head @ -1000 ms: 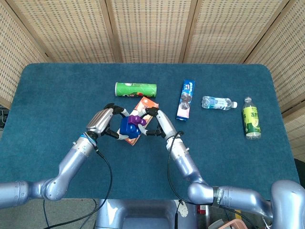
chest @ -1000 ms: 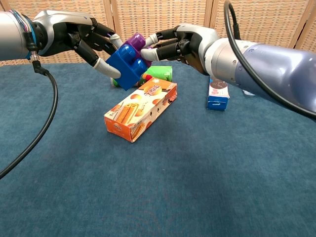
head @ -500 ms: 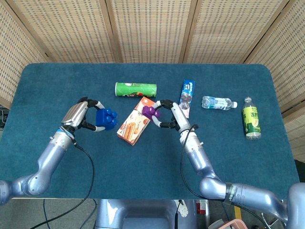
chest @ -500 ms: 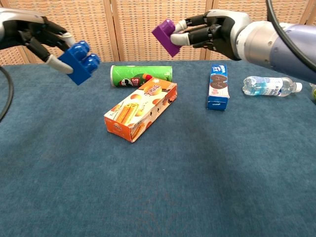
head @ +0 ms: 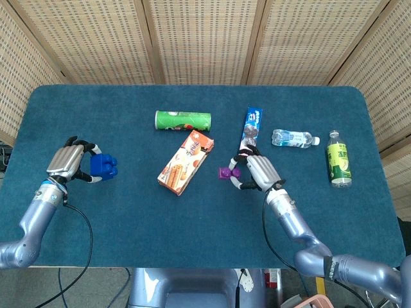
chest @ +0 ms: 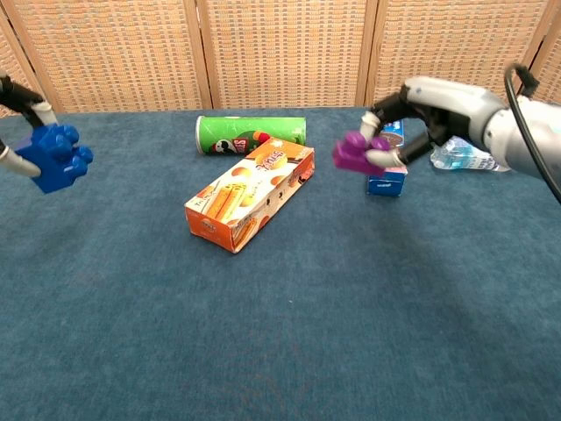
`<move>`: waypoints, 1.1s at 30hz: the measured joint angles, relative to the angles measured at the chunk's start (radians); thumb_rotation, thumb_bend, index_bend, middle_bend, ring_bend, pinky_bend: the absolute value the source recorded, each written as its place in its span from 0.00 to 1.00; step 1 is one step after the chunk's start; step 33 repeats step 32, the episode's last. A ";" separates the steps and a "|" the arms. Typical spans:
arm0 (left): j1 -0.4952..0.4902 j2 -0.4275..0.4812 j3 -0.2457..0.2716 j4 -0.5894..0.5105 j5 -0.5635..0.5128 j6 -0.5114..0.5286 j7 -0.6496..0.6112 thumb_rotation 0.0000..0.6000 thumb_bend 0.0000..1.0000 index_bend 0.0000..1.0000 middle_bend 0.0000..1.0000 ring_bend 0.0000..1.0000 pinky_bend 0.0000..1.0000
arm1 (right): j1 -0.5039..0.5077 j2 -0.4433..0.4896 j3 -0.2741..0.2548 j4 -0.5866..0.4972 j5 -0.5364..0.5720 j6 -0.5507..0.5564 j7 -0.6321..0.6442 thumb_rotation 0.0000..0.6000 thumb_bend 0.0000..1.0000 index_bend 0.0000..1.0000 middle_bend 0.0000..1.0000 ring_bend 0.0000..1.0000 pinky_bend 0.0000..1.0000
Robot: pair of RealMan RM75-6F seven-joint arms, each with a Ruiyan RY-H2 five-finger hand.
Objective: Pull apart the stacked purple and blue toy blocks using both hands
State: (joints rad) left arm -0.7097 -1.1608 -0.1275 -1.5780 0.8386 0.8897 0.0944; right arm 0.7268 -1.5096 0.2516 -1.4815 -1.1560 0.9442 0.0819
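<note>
The two blocks are apart. My left hand (head: 67, 162) holds the blue block (head: 103, 167) at the far left of the table; in the chest view the blue block (chest: 54, 158) sits at the left edge with only fingertips (chest: 35, 111) showing. My right hand (head: 257, 172) pinches the purple block (head: 227, 172) right of the orange box, low over the cloth. The chest view shows the purple block (chest: 357, 153) in front of my right hand (chest: 412, 114).
An orange biscuit box (head: 186, 162) lies between the hands. Behind it lie a green can (head: 183, 120), a blue cookie pack (head: 251, 133), a clear water bottle (head: 293, 138) and a green bottle (head: 338, 160) at the right. The blue tablecloth (head: 192, 218) covers the table.
The blocks have come apart. My left hand carried the blue block far left and down; my right hand carried the purple block right and lowered it toward the cloth.
</note>
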 measured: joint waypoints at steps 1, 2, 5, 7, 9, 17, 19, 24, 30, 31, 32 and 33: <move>0.002 -0.009 0.005 0.012 -0.001 -0.005 0.005 1.00 0.13 0.41 0.34 0.15 0.00 | -0.004 0.001 -0.021 0.019 -0.033 0.004 -0.006 1.00 0.31 0.50 0.49 0.14 0.00; 0.003 -0.019 0.011 0.024 -0.002 -0.013 0.014 1.00 0.10 0.26 0.20 0.10 0.00 | -0.008 0.004 -0.042 0.037 -0.063 0.007 -0.013 1.00 0.23 0.40 0.37 0.11 0.00; 0.003 -0.022 0.019 0.028 -0.004 -0.042 0.025 1.00 0.00 0.00 0.00 0.00 0.00 | -0.012 0.026 -0.101 0.068 -0.118 -0.008 -0.059 1.00 0.00 0.03 0.01 0.00 0.00; 0.005 -0.019 0.016 0.024 -0.002 -0.054 0.014 1.00 0.00 0.00 0.00 0.00 0.00 | -0.015 0.048 -0.113 0.061 -0.125 -0.016 -0.097 1.00 0.00 0.00 0.00 0.00 0.00; 0.010 -0.012 0.009 0.016 0.006 -0.056 -0.010 1.00 0.00 0.00 0.00 0.00 0.00 | -0.019 0.065 -0.116 0.047 -0.135 -0.002 -0.119 1.00 0.00 0.00 0.00 0.00 0.00; 0.086 0.063 -0.008 -0.064 0.097 0.033 -0.094 1.00 0.00 0.00 0.00 0.00 0.00 | -0.071 0.142 -0.131 -0.020 -0.229 0.132 -0.135 1.00 0.00 0.00 0.00 0.00 0.00; 0.120 0.082 -0.007 -0.089 0.123 0.080 -0.115 1.00 0.00 0.00 0.00 0.00 0.00 | -0.099 0.165 -0.144 -0.022 -0.272 0.190 -0.126 1.00 0.00 0.00 0.00 0.00 0.00; 0.226 0.112 0.013 -0.138 0.208 0.240 -0.155 1.00 0.00 0.00 0.00 0.00 0.00 | -0.177 0.199 -0.182 0.018 -0.369 0.340 -0.092 1.00 0.00 0.00 0.00 0.00 0.00; 0.395 0.097 0.070 -0.166 0.309 0.481 -0.159 1.00 0.00 0.00 0.00 0.00 0.00 | -0.297 0.209 -0.231 0.131 -0.446 0.515 -0.066 1.00 0.00 0.00 0.00 0.00 0.00; 0.422 0.094 0.086 -0.172 0.326 0.502 -0.155 1.00 0.00 0.00 0.00 0.00 0.00 | -0.312 0.209 -0.238 0.150 -0.455 0.535 -0.066 1.00 0.00 0.00 0.00 0.00 0.00; 0.450 0.090 0.106 -0.177 0.351 0.523 -0.146 1.00 0.00 0.00 0.00 0.00 0.00 | -0.327 0.207 -0.244 0.168 -0.464 0.554 -0.064 1.00 0.00 0.00 0.00 0.00 0.00; 0.450 0.090 0.106 -0.177 0.351 0.523 -0.146 1.00 0.00 0.00 0.00 0.00 0.00 | -0.327 0.207 -0.244 0.168 -0.464 0.554 -0.064 1.00 0.00 0.00 0.00 0.00 0.00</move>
